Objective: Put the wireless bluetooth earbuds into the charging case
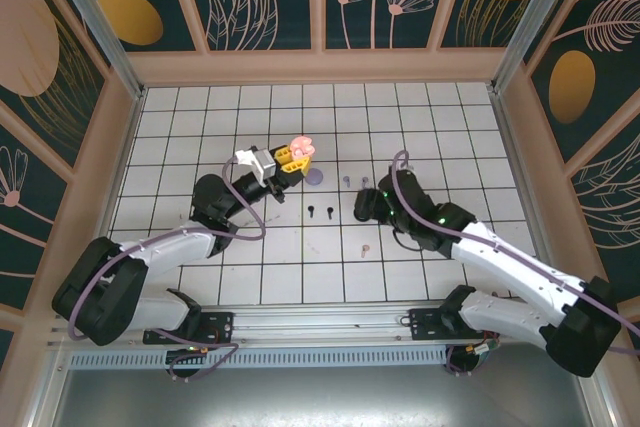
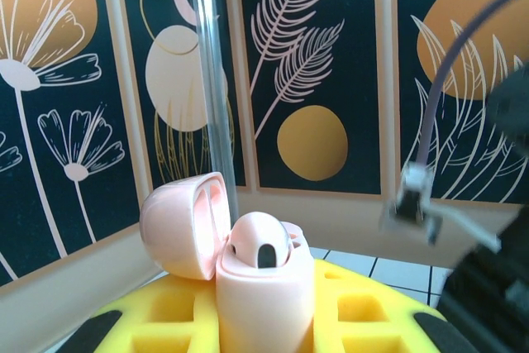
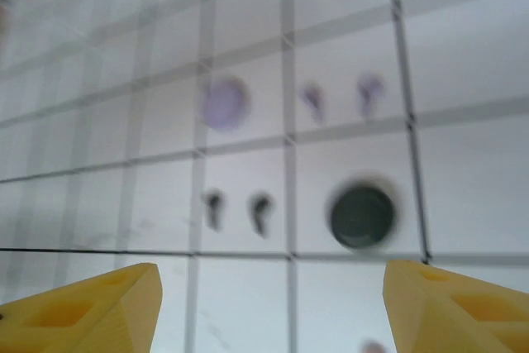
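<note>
White tiled table (image 1: 200, 277) inside a booth of dark floral panels, with the lilac case (image 1: 315, 177) lying closed near its middle.

Going by how things lie, the task looks barely begun. The pink charging case (image 1: 300, 148) is held up just beyond and left of the lilac case, clamped upright between the yellow fingers of the left gripper (image 1: 287, 160). In the left wrist view its lid (image 2: 183, 225) is swung open, and what looks like one seated pink earbud (image 2: 258, 244) sits in the body. A loose pink earbud (image 1: 364, 249) lies on the tiles, well nearer the arm bases than the lilac case and to its right.

The two lilac earbuds (image 1: 345, 180) rest just right of the lilac case. The two black earbuds (image 1: 312, 212) lie a little nearer the bases than it. The black case (image 3: 361, 215), closed, sits right of the black pair in the right wrist view. So five buds appear left to place.

The left arm stretches forward with its wrist roughly level, facing the back right corner. The right arm reaches in leftward, wrist tipped down. The right gripper (image 1: 366, 205) hangs right of and nearer than the lilac case, jaws spread wide and holding nothing.
</note>
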